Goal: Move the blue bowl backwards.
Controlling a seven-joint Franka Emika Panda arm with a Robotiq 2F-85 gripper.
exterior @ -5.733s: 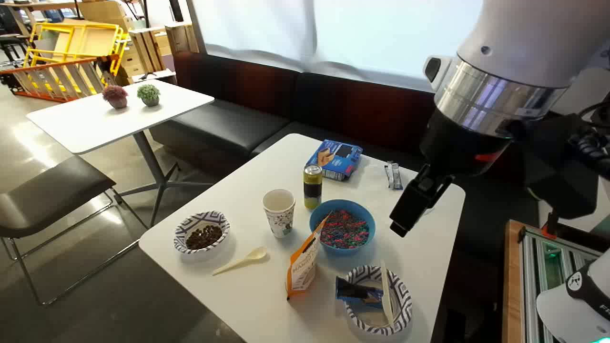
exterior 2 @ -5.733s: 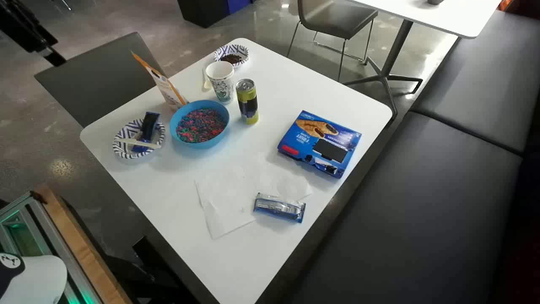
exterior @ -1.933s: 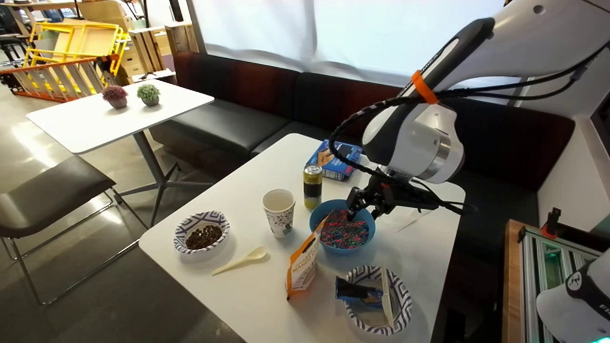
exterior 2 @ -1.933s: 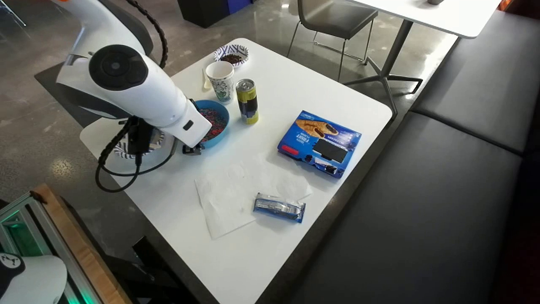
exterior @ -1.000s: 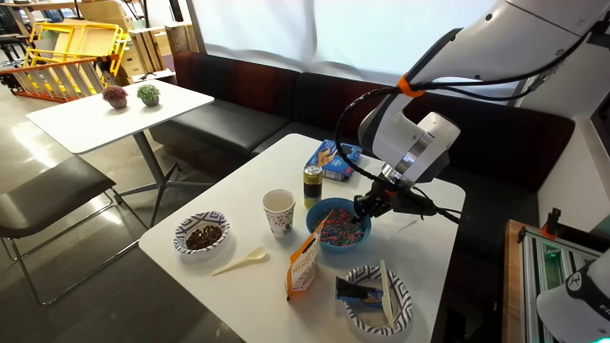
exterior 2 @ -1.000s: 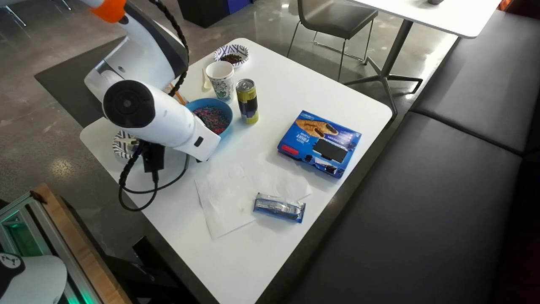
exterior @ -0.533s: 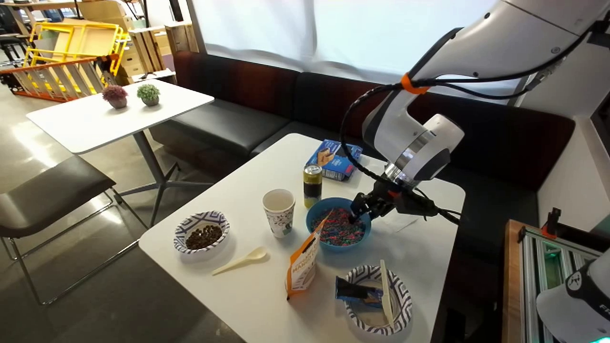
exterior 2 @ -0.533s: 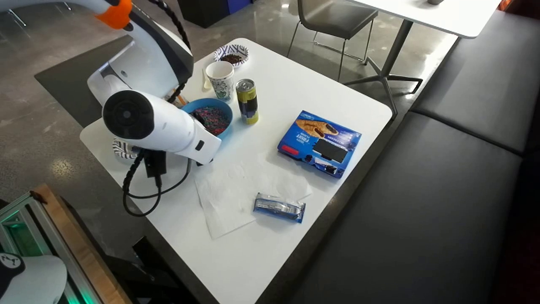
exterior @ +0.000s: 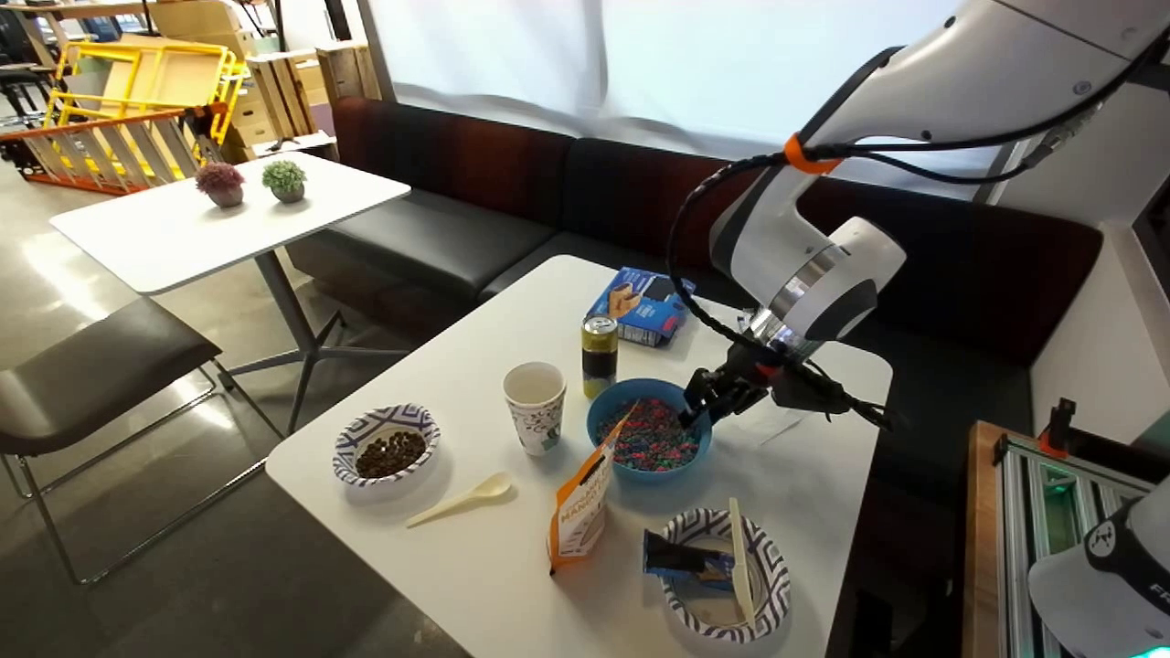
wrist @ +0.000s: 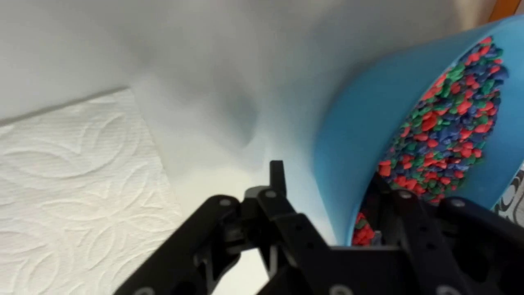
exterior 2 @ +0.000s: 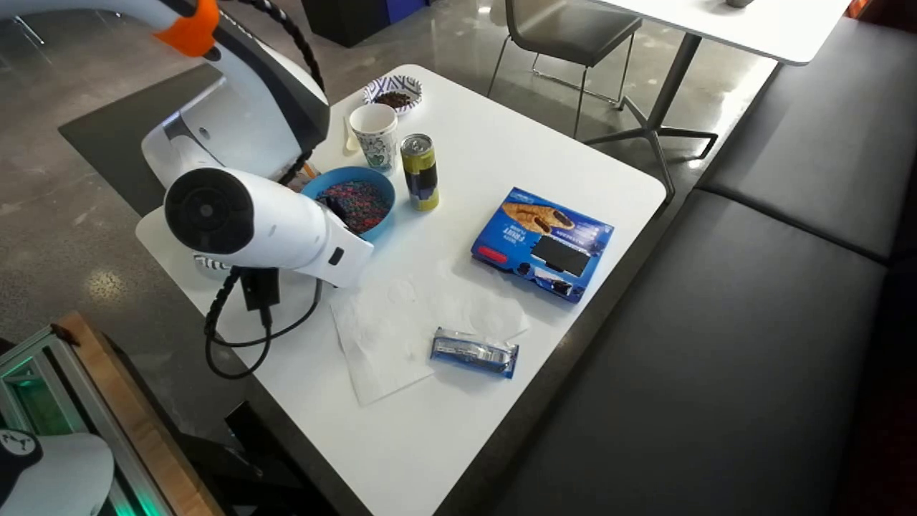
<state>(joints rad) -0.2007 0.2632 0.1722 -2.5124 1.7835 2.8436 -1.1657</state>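
Two fingers (wrist: pixel 277 176) parted — one inside, one outside the blue bowl (wrist: pixel 352 123), which sits in from the robot-side edge of the tabletop (exterior: pixel 804 484) — straddling its wall, I reckon, for a pinch.

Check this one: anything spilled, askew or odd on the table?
No spill shows around the blue bowl. Mildly untidy: in an exterior view, a blue wrapper and pale utensil jut over the rim of their patterned dish rather than lying inside.

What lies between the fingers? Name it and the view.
The wall of the blue bowl: the wrist view shows one finger outside, the other finger inside, with a gap on the outer side.
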